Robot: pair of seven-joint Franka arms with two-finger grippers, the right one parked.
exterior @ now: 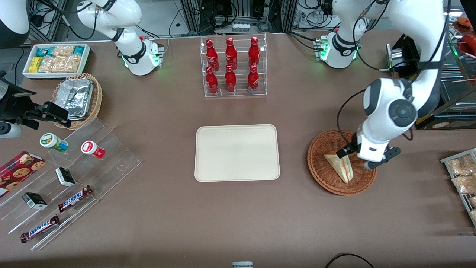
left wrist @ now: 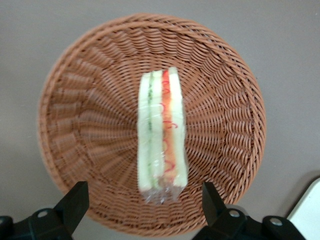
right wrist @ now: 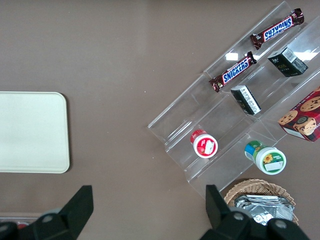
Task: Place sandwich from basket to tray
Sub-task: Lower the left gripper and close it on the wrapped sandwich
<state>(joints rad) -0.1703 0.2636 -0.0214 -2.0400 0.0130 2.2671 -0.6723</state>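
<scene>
One triangular wedge of pale bread sandwich with pink and green layers lies in the round reddish-brown woven wicker basket, the black two-finger gripper hovering above with jaws spread, well apart from the flat cream tray.

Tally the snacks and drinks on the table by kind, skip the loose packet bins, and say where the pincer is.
Red bottles: 6
Snickers bars: 2
Small dark boxes: 2
Lidded cups: 2
Cookie box: 1
Sandwich: 1
Total: 14
The pincer hangs open above the sandwich in the basket; the tray holds nothing.
</scene>
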